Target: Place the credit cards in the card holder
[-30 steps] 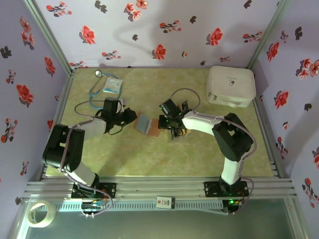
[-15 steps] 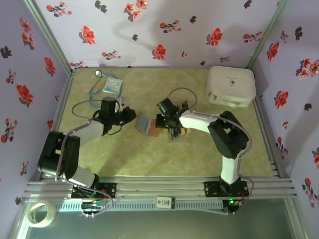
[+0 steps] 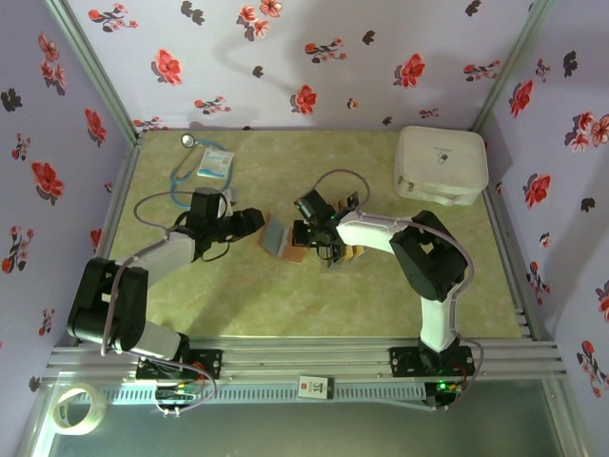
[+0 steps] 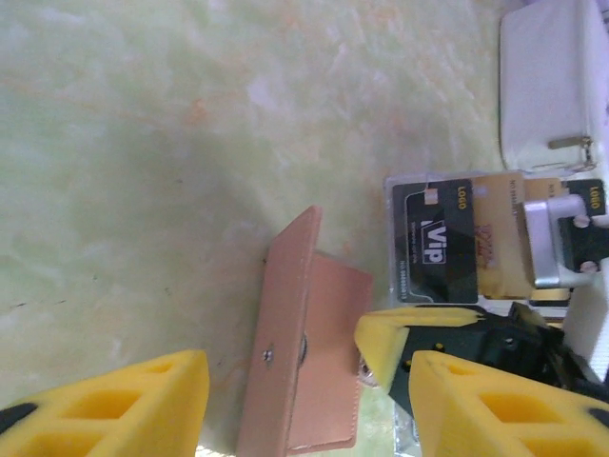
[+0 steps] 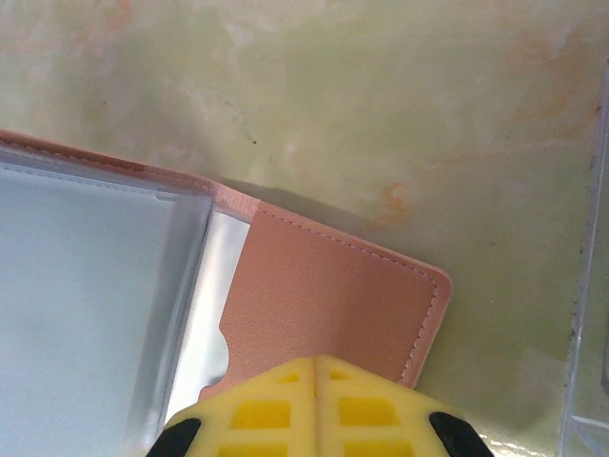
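top, left side: my left pincer [image 3: 255,221] is hovering just left of the wallet [image 3: 281,240], which is lying mid-table [image 3: 285,314].
top, right side: my right pincer [image 3: 322,242] is sitting at the wallet's right edge. The cards [image 3: 353,252] are lying just past it.
top, far corner: the white case [image 3: 441,164] is sitting well apart. Its lid mark is too small to read.
left wrist, jaws: my left pincer [image 4: 306,362] is standing wide and gripping nothing.
left wrist, wallet: the wallet [image 4: 328,314] is lying between and ahead of my fingers, with one flap tilting up.
left wrist, print: the black card [image 4: 436,246] is showing "VIP" and "LOGO". The gold card [image 4: 495,249] is lying beside it, print unreadable.
right wrist, jaws: my right pincer [image 5: 314,371] is pinching fully closed with nothing between the pads, tip over the wallet's brown flap [image 5: 333,286].
right wrist, pocket: the clear pocket [image 5: 86,276] is lying open to the left.
step, my read: I am spreading the wallet, right pinning and left going for the raised flap.
doing it well: keep the right tip pinning, catch the flap by its free edge, and leave the pocket mouth facing the cards.
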### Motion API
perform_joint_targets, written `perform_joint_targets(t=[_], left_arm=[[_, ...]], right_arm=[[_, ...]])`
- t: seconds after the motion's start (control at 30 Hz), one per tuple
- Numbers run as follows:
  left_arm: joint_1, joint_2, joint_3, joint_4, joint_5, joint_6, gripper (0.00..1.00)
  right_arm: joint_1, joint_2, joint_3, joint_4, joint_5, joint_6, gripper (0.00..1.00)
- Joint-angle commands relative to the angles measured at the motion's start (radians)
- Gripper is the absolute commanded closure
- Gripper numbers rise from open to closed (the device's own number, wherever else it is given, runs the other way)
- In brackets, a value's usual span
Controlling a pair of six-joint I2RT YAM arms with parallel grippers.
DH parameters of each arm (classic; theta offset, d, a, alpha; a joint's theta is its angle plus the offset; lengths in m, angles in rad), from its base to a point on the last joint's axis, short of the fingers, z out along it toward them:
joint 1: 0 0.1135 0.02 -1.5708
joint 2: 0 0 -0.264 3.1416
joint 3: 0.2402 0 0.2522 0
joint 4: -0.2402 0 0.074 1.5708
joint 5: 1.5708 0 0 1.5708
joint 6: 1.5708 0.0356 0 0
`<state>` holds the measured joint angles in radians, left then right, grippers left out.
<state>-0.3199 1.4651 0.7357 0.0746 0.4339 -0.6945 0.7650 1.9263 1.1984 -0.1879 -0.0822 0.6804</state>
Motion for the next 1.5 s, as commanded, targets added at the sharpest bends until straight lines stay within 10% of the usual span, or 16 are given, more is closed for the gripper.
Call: perform_joint_targets(t=[0.0, 0.7, 1.03, 1.37, 1.47], left_arm=[[0.002, 0.032, 0.046, -0.050, -0.015, 0.062, 0.44], [0.001, 0.153, 0.114, -0.045, 0.031, 0.091, 0.63], [0.001, 0.163, 0.117, -0.025, 0.053, 0.088, 1.00], [0.010, -0.014, 0.111, -0.229, -0.056, 0.141, 1.00], [0.011, -0.056, 0.119, -0.301, -0.086, 0.159, 1.00]], right_arm=[[0.003, 0.019, 0.002, 0.006, 0.004, 0.005, 1.00], [0.003, 0.037, -0.005, 0.014, 0.004, 0.009, 1.00], [0.002, 0.038, -0.002, 0.013, 0.000, 0.008, 1.00], [-0.006, -0.022, 0.017, -0.011, -0.012, 0.006, 1.00], [-0.017, -0.032, 0.015, -0.033, 0.005, -0.001, 0.81]])
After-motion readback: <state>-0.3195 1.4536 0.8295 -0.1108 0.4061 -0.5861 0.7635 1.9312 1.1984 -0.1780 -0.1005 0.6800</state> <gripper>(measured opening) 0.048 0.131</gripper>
